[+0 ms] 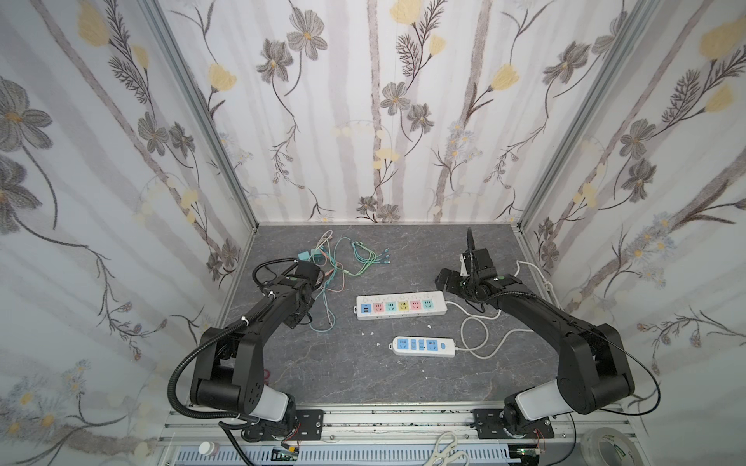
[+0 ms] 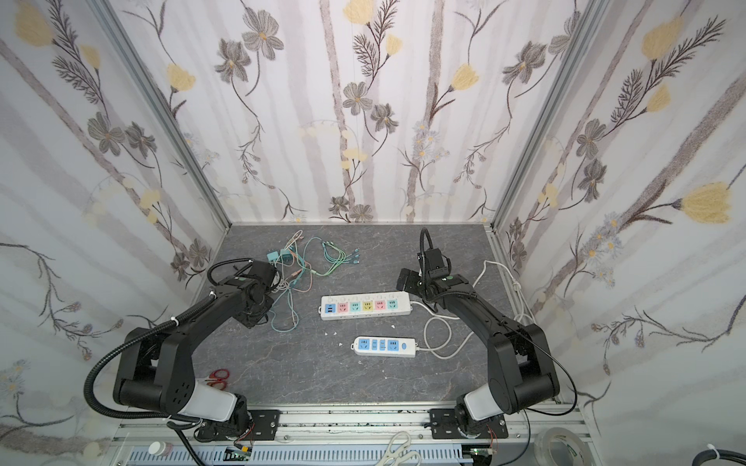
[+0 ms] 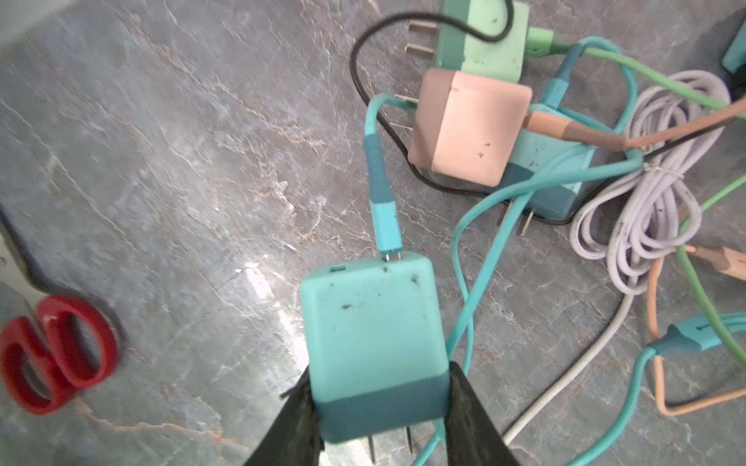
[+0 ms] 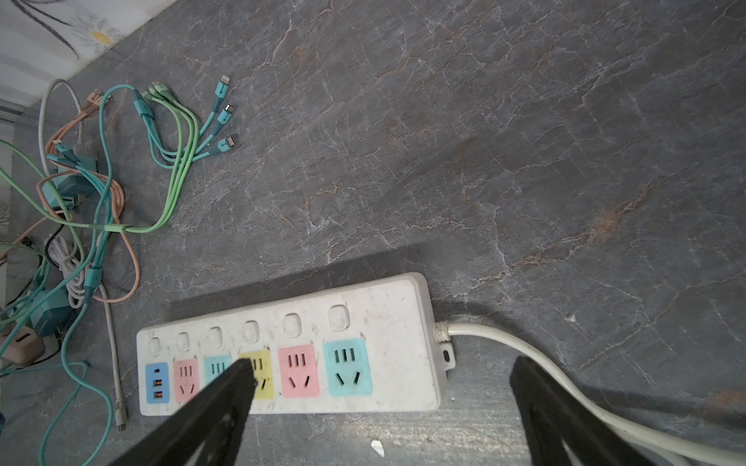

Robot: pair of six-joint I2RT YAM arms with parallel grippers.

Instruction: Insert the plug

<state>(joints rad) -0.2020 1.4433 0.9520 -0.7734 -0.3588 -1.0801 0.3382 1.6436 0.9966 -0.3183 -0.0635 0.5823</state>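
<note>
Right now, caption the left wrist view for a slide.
Left gripper grips the teal plug; scissors and spare chargers lie nearby.

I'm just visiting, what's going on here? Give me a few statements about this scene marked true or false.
The left fingers grip a teal plug. True.
The right fingers also hold a plug. False: they stand wide open and empty above the long power strip.
A plug already sits in the long power strip. False: its sockets are all free.
A pink plug lies loose among the cables. True.
A pair of red scissors lies on the table. True.
</note>
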